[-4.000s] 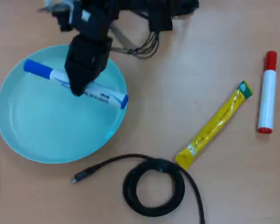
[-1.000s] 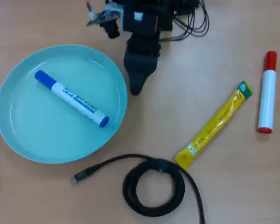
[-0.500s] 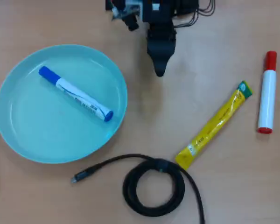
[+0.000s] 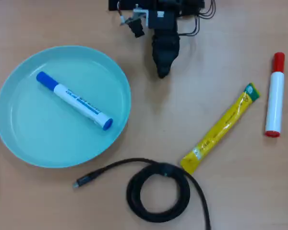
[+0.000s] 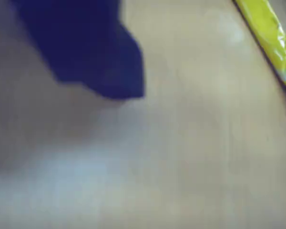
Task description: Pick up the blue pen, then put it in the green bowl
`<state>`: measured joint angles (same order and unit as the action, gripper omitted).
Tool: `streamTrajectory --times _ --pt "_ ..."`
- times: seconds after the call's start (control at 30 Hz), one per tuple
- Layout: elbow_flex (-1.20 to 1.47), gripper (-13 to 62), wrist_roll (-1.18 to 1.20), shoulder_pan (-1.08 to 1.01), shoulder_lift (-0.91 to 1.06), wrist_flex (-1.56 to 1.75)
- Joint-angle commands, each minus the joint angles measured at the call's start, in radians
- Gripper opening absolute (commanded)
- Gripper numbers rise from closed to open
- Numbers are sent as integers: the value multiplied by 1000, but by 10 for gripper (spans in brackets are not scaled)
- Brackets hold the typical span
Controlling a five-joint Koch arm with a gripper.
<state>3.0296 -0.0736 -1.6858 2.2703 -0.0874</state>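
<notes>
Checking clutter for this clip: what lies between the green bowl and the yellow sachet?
Overhead view: only bare table between the green bowl and the yellow sachet; the black cable coils below that stretch.

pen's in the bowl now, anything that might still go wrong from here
Two small risks. The blue pen lies loose in the green bowl, its end near the low rim, so a bump might roll it out. The gripper hangs low over the table beside the bowl; a sweep left in the overhead view could clip the rim. Whether it is open cannot be told.

Desk or hobby bench: pale wood tabletop (image 4: 48, 201), coiled black cable (image 4: 156, 191), red-capped marker (image 4: 275, 96), yellow sachet (image 4: 221, 127).
</notes>
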Motion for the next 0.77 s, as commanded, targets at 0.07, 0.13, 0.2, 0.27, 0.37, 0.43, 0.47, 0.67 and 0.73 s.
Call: streamTrajectory --times 0.07,0.13,0.2,0.27,0.37,0.43,0.47,0.67,0.73 --pt "106 571 -8 -23 103 138" --pt "127 571 -9 -54 101 166" --pt "127 572 -8 -71 98 158" --pt "127 572 -11 -74 100 149" --pt "127 571 -12 -75 98 147" --pt "127 571 -9 -75 98 141" --pt "127 571 -8 -75 98 135" --pt "127 572 -6 -77 97 98" --pt "127 572 -6 -86 97 81"
